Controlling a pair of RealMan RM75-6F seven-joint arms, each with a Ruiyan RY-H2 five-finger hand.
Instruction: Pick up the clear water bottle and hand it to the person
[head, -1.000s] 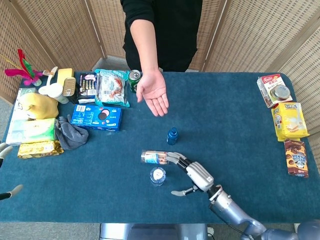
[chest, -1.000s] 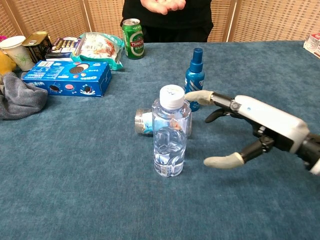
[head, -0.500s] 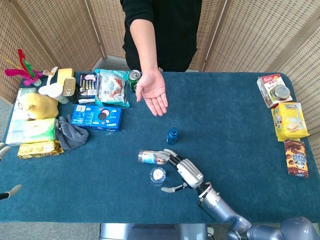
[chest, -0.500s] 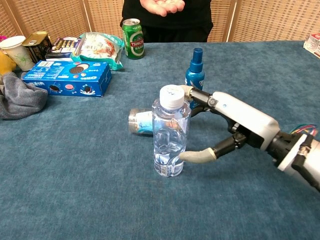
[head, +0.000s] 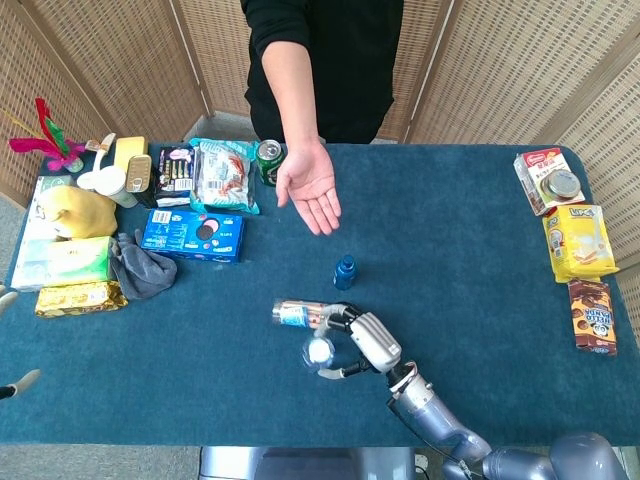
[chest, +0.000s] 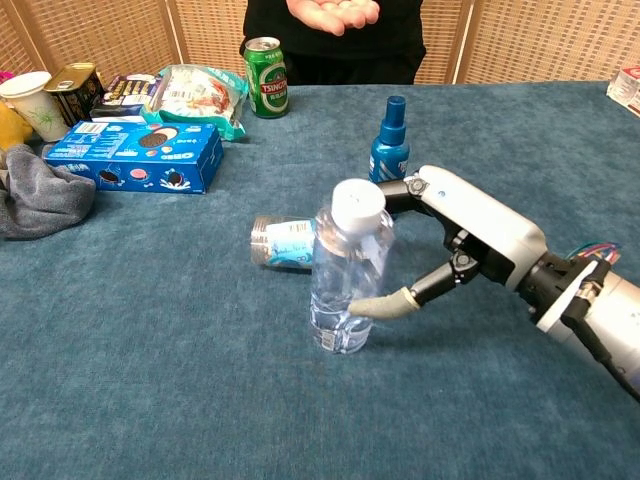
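The clear water bottle with a white cap stands mid-table, tilted to the right, its base on the cloth; from above only its cap shows plainly. My right hand grips it, the thumb pressed against its lower front and the fingers behind it. In the head view that hand sits right of the cap. The person's open palm is held out over the far side of the table. At the left edge my left hand barely shows, fingers apart, holding nothing.
A small labelled jar lies on its side just behind the bottle. A blue spray bottle stands behind my hand. A green can, a blue biscuit box and snack packs fill the far left; more packets line the right edge.
My right hand slid left and wrapped around the bottle, which now leans to the right. The lying jar was nudged slightly left. The person's palm stays held out.
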